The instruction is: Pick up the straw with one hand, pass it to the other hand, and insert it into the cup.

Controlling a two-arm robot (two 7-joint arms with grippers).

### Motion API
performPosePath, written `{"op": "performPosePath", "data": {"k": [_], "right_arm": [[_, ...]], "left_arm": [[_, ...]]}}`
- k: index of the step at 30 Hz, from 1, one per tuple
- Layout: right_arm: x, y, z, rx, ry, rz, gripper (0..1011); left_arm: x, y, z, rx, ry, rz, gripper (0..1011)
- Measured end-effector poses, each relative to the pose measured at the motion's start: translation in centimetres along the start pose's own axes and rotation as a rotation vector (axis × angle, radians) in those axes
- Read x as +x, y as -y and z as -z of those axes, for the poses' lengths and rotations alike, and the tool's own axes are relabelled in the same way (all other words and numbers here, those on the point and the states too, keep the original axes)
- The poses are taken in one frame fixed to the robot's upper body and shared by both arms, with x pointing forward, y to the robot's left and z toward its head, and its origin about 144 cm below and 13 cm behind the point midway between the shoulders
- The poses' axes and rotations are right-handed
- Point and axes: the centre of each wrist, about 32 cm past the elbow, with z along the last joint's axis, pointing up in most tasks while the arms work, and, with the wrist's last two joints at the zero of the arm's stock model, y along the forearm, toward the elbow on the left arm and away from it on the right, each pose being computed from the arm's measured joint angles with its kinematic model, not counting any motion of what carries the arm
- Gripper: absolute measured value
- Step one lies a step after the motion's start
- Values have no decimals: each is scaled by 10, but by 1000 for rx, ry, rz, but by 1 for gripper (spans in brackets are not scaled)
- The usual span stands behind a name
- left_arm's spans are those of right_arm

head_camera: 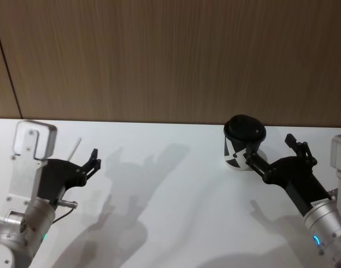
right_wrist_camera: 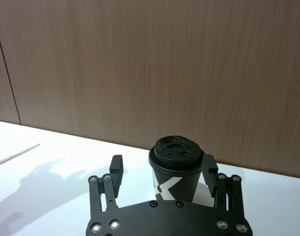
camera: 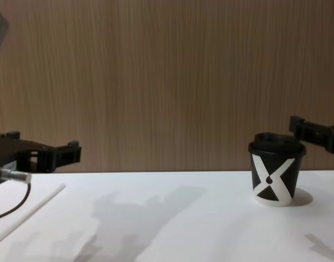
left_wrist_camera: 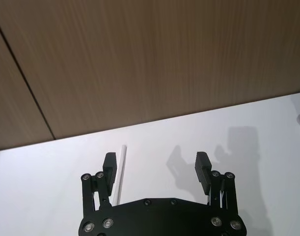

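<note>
Behind, wood wall (head_camera: 170,56), straw (left_wrist_camera: 121,169) by left gripper (left_wrist_camera: 156,159)

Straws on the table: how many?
1. The straw lies flat on the white table at the robot's left, beside the left gripper, jaws open. None in the cup.

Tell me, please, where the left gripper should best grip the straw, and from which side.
Probably near its middle, from above. The straw lies flat on the table, thin and straight, so the fingers should straddle it crosswise, leaving both ends free for the handover. The open left gripper has it beside one finger, off-centre, so centre over it first.
</note>
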Motion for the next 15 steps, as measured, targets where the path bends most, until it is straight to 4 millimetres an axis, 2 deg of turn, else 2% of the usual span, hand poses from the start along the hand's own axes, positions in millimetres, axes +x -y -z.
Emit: {"op": "performPosePath", "data": {"k": [15], "right_arm": [[0,0,0,0,0,0,1001]], "left_arm": [[-3,-12,6,69,-171,-118,1003]]}}
